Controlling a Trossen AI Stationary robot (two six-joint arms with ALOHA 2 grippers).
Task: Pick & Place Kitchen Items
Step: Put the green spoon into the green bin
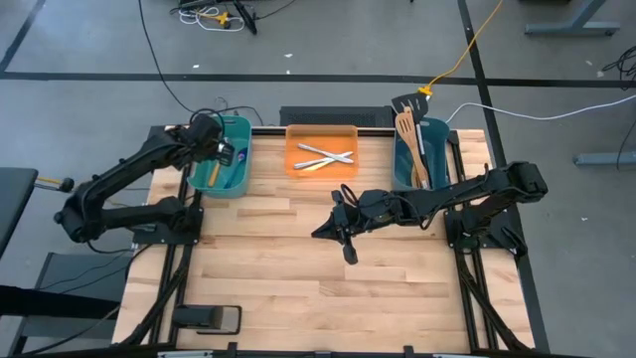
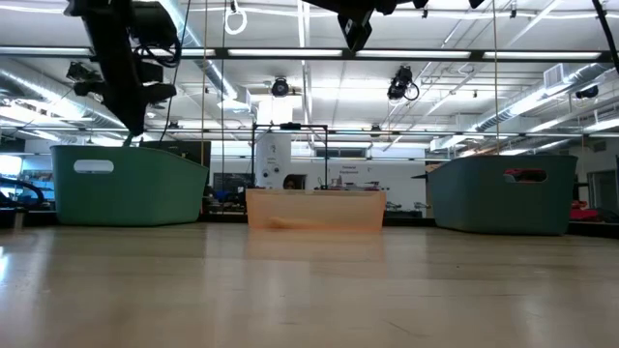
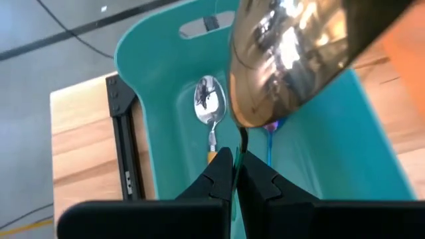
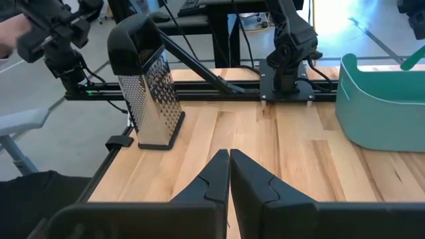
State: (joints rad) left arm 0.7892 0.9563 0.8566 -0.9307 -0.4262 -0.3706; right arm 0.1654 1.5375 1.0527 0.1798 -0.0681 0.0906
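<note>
My left gripper [image 1: 227, 151] hovers over the left teal tub [image 1: 211, 177], shut on a shiny golden-tinted spoon [image 3: 285, 60]. A silver spoon with an orange handle [image 3: 210, 106] and a blue-handled piece [image 3: 269, 143] lie on the tub's floor. Silver cutlery [image 1: 323, 155] lies in the orange tray [image 1: 294, 139]. Wooden utensils [image 1: 409, 134] and a black turner [image 1: 402, 103] stick up out of the right teal tub [image 1: 402, 169]. My right gripper [image 1: 323, 232] hangs shut over the middle of the table, holding nothing. My left gripper pinches the spoon's thin handle [image 3: 242, 136], just behind the bowl, between its two fingers [image 3: 216, 182]. The fingers slant down from above and lie along the handle. The bowl [image 3: 292, 53] sticks out past the fingertips. The spoon is lifted clear above the tub.
A metal box grater with a black handle [image 4: 149, 93] stands on the table near its front left corner. Bare wooden tabletop [image 1: 298, 278] spreads under and in front of my right gripper [image 4: 229, 166]. Black frame rails [image 1: 184, 249] run along both table sides.
</note>
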